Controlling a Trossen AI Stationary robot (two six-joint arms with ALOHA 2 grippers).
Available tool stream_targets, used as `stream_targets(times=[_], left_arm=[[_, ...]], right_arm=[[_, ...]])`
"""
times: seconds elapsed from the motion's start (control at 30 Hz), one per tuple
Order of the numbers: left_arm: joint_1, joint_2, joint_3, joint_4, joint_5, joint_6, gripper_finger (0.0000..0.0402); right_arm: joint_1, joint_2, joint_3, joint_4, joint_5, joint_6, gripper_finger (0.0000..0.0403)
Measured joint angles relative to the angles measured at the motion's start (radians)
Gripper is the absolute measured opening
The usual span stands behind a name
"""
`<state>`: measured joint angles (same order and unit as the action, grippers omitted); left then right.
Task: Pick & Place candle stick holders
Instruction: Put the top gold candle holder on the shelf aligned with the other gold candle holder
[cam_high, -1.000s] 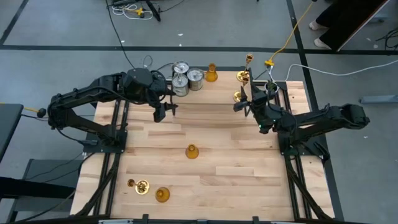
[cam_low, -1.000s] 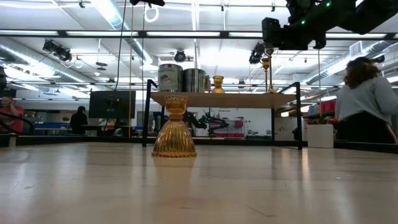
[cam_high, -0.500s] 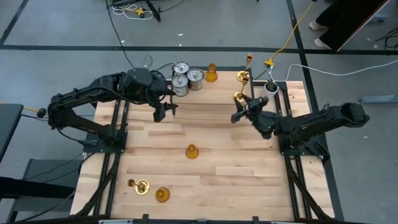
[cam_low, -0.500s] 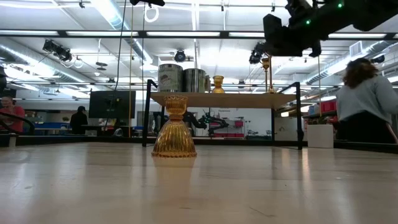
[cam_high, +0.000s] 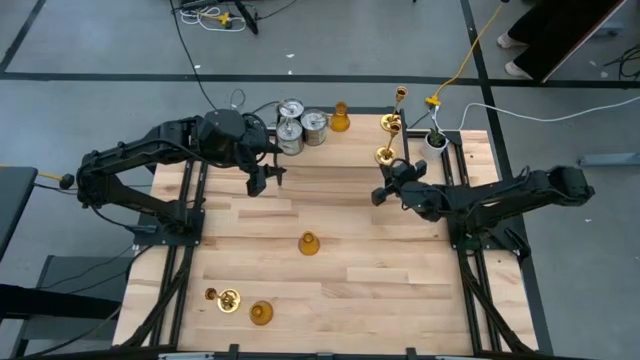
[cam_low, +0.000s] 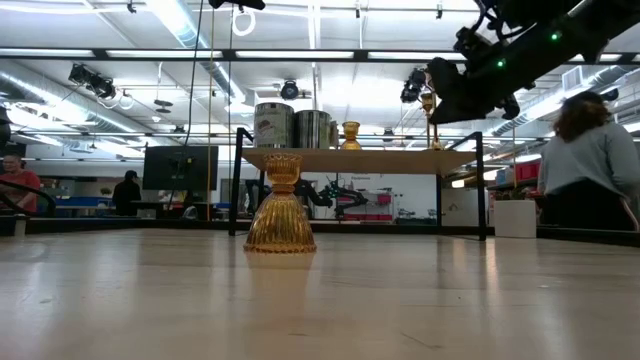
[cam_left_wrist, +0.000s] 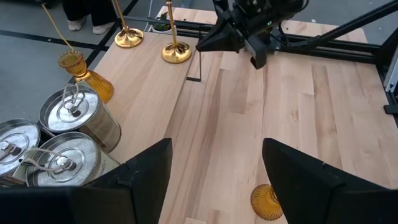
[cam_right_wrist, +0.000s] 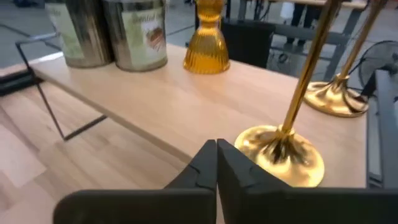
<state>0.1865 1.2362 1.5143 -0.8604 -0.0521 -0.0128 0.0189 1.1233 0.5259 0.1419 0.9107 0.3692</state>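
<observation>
On a raised wooden shelf at the table's far edge stand three silvery cylinders, an amber holder and two brass holders. My right gripper is shut on nothing. It hangs just short of the nearest brass holder's round base. My left gripper waits open above the boards near the cylinders. On the table stands an amber holder. Near the front left, a brass holder lies beside another amber one.
A small white pot with a green plant stands at the shelf's right end. The shelf rests on thin black wire legs. Bare boards lie between the two arms and around the middle amber holder. People show in the room beyond.
My right gripper has drawn back from the nearest brass holder toward the table's near edge, sunk a little and tipped. Its fingers have shut on nothing. The brass holder stays upright on the shelf.
</observation>
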Motion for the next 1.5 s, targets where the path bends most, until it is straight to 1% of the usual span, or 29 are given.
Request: stream_targets(times=[0.1,0.23,0.4,0.53,0.73,1.2,1.3,1.37,1.5], left_arm=[[0.0,0.0,0.0,0.0,0.0,0.0,0.0256],[0.0,0.0,0.0,0.0,0.0,0.0,0.0256],[0.0,0.0,0.0,0.0,0.0,0.0,0.0256],[0.0,0.0,0.0,0.0,0.0,0.0,0.0256],[0.0,0.0,0.0,0.0,0.0,0.0,0.0256],[0.0,0.0,0.0,0.0,-0.009,0.0,0.0256],[0.0,0.0,0.0,0.0,-0.015,0.0,0.0256],[0.0,0.0,0.0,0.0,-0.015,-0.001,0.0256],[0.0,0.0,0.0,0.0,-0.015,-0.002,0.0256]], right_arm=[[-0.024,0.0,0.0,-0.027,-0.036,0.01,0.0009],[-0.064,0.0,0.0,-0.068,-0.081,0.024,0.0003],[-0.108,0.0,0.0,-0.08,-0.098,0.019,0.0002],[-0.141,0.0,0.0,-0.109,-0.161,0.016,0.0001],[-0.173,0.0,0.0,-0.128,-0.172,-0.012,0.0001],[-0.253,0.0,0.0,-0.142,-0.167,-0.013,0.0],[-0.259,0.0,0.0,-0.13,-0.174,-0.051,0.0],[-0.259,0.0,0.003,-0.111,-0.224,-0.11,0.0],[-0.259,0.0,0.053,-0.145,-0.35,-0.187,0.0]])
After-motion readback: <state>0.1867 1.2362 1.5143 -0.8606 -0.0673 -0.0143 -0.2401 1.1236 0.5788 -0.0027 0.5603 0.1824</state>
